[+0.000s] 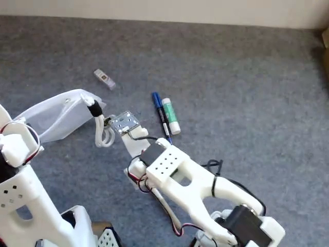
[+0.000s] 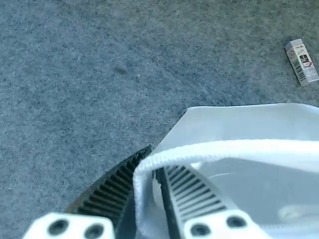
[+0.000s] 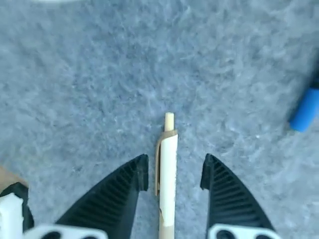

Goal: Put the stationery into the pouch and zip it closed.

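My left gripper [image 2: 149, 174] is shut on the rim of the translucent white pouch [image 2: 249, 149], holding its mouth off the carpet. From above, the pouch [image 1: 56, 114] hangs from the left arm, with a black tie around a white cord loop [image 1: 104, 137] at its free end. My right gripper [image 3: 174, 172] is open, low over the carpet, with a cream pen [image 3: 168, 164] lying between its fingers and touching neither. A blue marker [image 1: 160, 110] and a green-labelled glue stick [image 1: 171, 116] lie side by side just beyond the right arm [image 1: 169, 170].
A small white box [image 1: 104, 78] lies on the grey carpet beyond the pouch, and appears as the box [image 2: 302, 61] in the left wrist view. A blue marker cap [image 3: 305, 110] lies off to one side of the pen. Open carpet stretches to the far right.
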You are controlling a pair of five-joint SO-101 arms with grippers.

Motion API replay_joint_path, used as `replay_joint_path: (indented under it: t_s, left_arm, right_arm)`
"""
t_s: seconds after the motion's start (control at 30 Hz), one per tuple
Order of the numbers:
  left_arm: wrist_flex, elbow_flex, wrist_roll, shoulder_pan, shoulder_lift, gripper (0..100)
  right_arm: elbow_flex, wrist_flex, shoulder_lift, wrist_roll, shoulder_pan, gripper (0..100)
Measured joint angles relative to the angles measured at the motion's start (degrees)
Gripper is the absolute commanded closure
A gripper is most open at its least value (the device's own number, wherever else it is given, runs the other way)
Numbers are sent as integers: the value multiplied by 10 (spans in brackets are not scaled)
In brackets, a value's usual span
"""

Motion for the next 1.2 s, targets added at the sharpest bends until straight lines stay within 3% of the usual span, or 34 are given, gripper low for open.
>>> replay_joint_path:
  t_s: [0.5, 0.7, 1.2]
  left_arm:
    - [-2, 0, 0, 0, 1, 993]
    - [-2, 0, 0, 0, 1, 993]
    - [-2, 0, 0, 0, 1, 993]
  right_arm:
    - [-11, -50, 118, -1, -4, 830]
    - [-14, -50, 123, -1, 2, 998]
    - [-17, -25, 124, 25, 0, 995]
